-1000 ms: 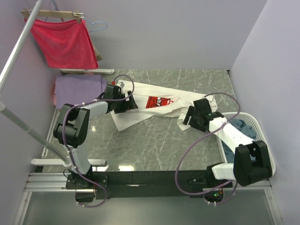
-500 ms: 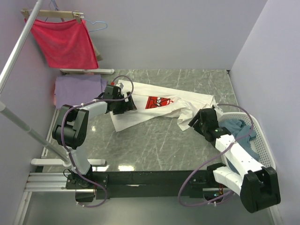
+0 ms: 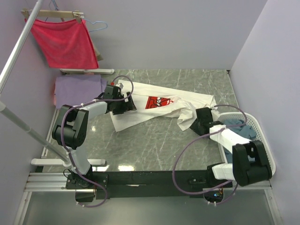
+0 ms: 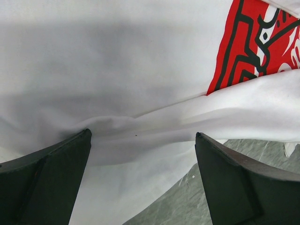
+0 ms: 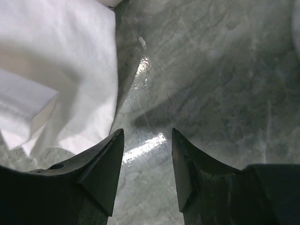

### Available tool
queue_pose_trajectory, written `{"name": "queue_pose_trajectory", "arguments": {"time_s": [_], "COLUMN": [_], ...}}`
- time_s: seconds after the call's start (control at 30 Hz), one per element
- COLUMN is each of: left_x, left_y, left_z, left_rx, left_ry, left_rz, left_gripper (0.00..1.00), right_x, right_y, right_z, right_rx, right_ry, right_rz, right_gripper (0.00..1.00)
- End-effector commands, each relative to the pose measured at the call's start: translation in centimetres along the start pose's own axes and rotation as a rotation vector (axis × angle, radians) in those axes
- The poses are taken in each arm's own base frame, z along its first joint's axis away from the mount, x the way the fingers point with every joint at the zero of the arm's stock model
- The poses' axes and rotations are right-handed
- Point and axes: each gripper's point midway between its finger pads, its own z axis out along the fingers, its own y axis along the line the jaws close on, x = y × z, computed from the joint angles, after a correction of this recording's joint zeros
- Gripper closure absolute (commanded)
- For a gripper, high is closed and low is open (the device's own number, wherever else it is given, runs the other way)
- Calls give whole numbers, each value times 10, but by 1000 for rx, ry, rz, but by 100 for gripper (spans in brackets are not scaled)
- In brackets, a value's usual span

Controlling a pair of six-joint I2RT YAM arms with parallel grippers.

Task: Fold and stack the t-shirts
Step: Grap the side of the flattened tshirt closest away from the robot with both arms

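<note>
Marble table [image 3: 154,145]: white tee [image 3: 136,119] spread. Left gripper [image 4: 143,136] over tee's left end, jaws wide. Right gripper [image 5: 144,133] beside tee's right edge, half-parted, empty.

The grey-green marble-patterned tabletop [image 3: 159,140] carries a crumpled white cotton t-shirt with a red chest print [image 3: 187,101] toward 12 o'clock, a lavender t-shirt [image 3: 77,89] at 10, and a white slotted plastic basket [image 3: 253,118] at 4.

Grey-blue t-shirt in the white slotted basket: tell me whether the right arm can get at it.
Probably yes. The grey-blue cotton t-shirt lies uncovered in the white slotted plastic basket. The right claw hangs empty over the marble table close beside it. Nothing visible blocks the way.
</note>
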Motion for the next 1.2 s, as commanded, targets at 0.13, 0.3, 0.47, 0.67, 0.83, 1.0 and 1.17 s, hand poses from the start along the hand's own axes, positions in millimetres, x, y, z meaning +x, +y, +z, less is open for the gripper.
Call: {"name": "queue_pose_trajectory", "arguments": {"time_s": [0.13, 0.3, 0.47, 0.67, 0.83, 1.0, 1.17], "left_x": [5, 7, 9, 7, 6, -1, -1], "left_y": [13, 14, 15, 18, 22, 26, 30], "left_z": [-6, -3, 0, -3, -7, -20, -31], "left_rx": [-62, -66, -68, -84, -112, -158, -198], "left_ry": [11, 20, 26, 18, 11, -15, -19], "left_rz": [1, -2, -3, -1, 8, 20, 22], "left_gripper": [0, 1, 1, 1, 0, 0, 1], "right_x": [-6, -10, -18, -24, -23, -28, -23], "right_y": [28, 32, 38, 44, 39, 23, -8], "right_z": [20, 25, 29, 38, 25, -22, -70], "right_rx": [-83, -61, -39, -13, -24, -33, 37], "right_ry": [9, 13, 20, 36, 35, 3, 7], "right_rz": [42, 28, -21, -71, -92, -109, -124], "right_gripper": [47, 50, 57, 97, 100, 100, 100]}}
